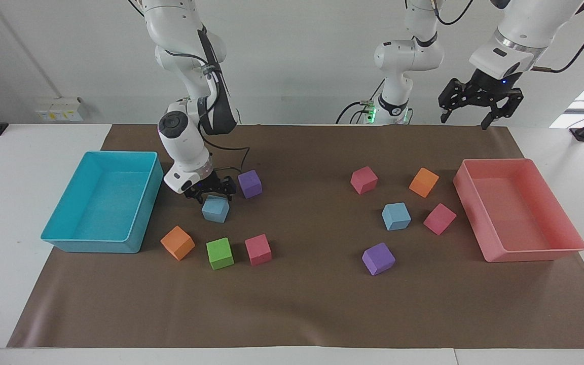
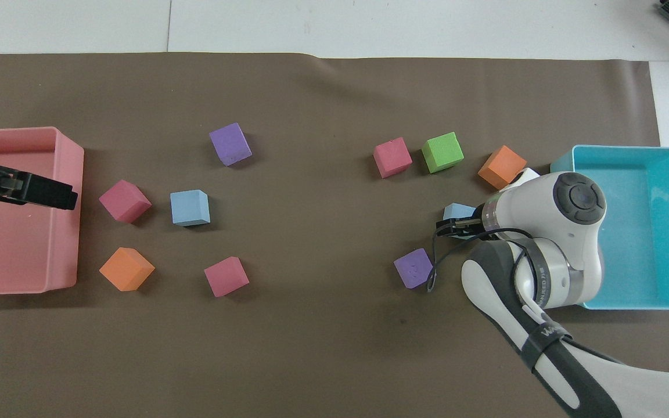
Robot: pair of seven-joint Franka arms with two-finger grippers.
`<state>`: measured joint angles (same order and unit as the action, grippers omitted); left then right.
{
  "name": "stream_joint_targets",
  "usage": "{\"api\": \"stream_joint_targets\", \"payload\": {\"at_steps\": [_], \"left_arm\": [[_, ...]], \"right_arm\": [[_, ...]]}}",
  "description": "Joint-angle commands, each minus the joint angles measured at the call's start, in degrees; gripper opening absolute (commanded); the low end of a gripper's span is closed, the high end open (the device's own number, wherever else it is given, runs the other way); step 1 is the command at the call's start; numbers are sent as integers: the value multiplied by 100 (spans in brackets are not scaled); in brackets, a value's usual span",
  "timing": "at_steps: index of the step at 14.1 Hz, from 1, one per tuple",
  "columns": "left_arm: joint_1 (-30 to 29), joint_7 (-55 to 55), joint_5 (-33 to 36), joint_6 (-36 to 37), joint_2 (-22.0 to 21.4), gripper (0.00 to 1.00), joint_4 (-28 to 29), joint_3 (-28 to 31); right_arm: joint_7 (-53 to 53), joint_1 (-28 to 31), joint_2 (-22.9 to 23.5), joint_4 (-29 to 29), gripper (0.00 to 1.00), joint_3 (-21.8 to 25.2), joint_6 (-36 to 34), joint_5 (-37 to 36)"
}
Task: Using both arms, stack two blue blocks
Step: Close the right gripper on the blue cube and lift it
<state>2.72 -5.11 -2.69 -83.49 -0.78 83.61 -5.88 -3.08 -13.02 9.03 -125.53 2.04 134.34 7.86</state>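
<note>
The right claw point(image 1: 211, 188) hangs spread just above a blue block point(image 1: 215, 209) beside the turquoise tray point(image 1: 140, 223); it should drop squarely over opposite faces before closing. The left claw point(image 1: 477, 105), spread, waits over the pink tray point(image 1: 500, 253), near which the second blue block point(image 1: 396, 216) sits.

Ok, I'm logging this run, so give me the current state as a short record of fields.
right claw: open, low over one blue block beside the turquoise tray
left claw: open, raised near the pink tray, waiting
second blue block: on the mat toward the pink tray
stack: not yet started
</note>
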Motion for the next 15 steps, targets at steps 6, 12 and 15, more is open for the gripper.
{"api": "stream_joint_targets", "payload": {"at_steps": [6, 12, 15], "left_arm": [[18, 63, -91, 8, -133, 100, 138, 8], [10, 45, -91, 130, -133, 100, 147, 17], [-52, 36, -91, 113, -133, 100, 138, 26]], "right_arm": [[45, -25, 108, -183, 0, -20, 418, 102], [44, 63, -67, 457, 0, 16, -440, -56], [9, 63, -191, 1081, 0, 16, -1407, -373]]}}
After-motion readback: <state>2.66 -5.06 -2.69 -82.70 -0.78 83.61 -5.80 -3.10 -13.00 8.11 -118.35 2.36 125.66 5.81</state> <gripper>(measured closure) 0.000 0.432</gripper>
